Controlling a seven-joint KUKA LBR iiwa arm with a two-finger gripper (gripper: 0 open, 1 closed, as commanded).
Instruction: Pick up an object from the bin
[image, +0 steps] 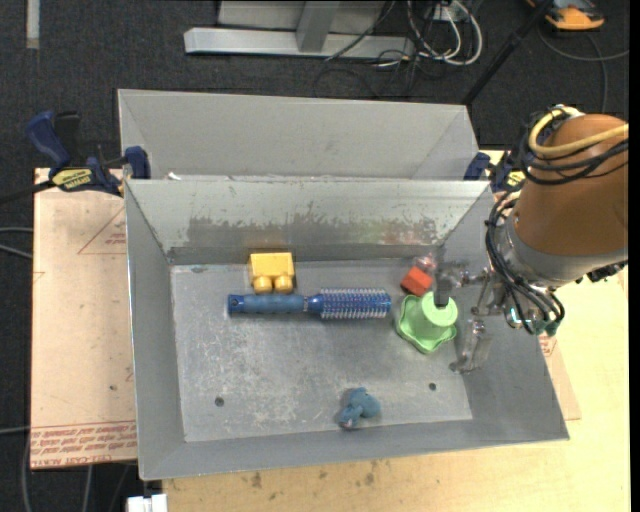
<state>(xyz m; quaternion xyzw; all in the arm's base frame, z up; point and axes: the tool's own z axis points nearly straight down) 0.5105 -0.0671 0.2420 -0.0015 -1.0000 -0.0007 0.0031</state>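
Note:
My gripper (457, 322) hangs over the right end of the bin floor, open, with nothing between its fingers. One fingertip (443, 292) is over the top of a light green, cup-like plastic thing (425, 325); the other fingertip (469, 350) is just to that thing's right, near the bin's sloping right wall. A small red-orange piece (417, 281) lies right behind the green thing, close to the back wall.
A blue hairbrush (310, 305) lies lengthwise across the middle of the floor. A yellow block (271, 270) sits behind its handle at the back wall. A small blue-grey lump (356, 407) lies near the front edge. The arm comes in over the right rim.

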